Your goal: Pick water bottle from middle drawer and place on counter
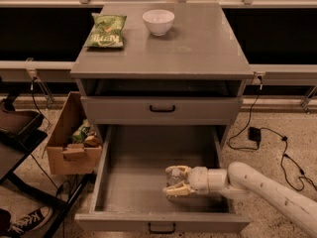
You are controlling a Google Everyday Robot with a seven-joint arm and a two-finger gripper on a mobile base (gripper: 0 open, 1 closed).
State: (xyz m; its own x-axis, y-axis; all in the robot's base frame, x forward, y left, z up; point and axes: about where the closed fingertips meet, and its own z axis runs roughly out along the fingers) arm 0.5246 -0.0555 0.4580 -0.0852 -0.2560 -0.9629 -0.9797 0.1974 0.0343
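The middle drawer (115, 182) is pulled fully out, with a black bar handle on its front. My gripper (175, 180) reaches in from the right, low over the drawer floor, right of centre. Its pale fingers (179, 170) are closing around the water bottle (172, 178), a small clear bottle that stands on the drawer floor and is partly hidden by them. The counter (198, 46) is the grey cabinet top above. It holds a white bowl (158, 22) and a green chip bag (106, 30) at the back.
The shallower drawer (208, 110) above is closed. A cardboard box (64, 138) with items stands left of the cabinet. A black stand (20, 133) and a shoe (25, 222) are at the far left. Cables (267, 135) lie on the floor at right.
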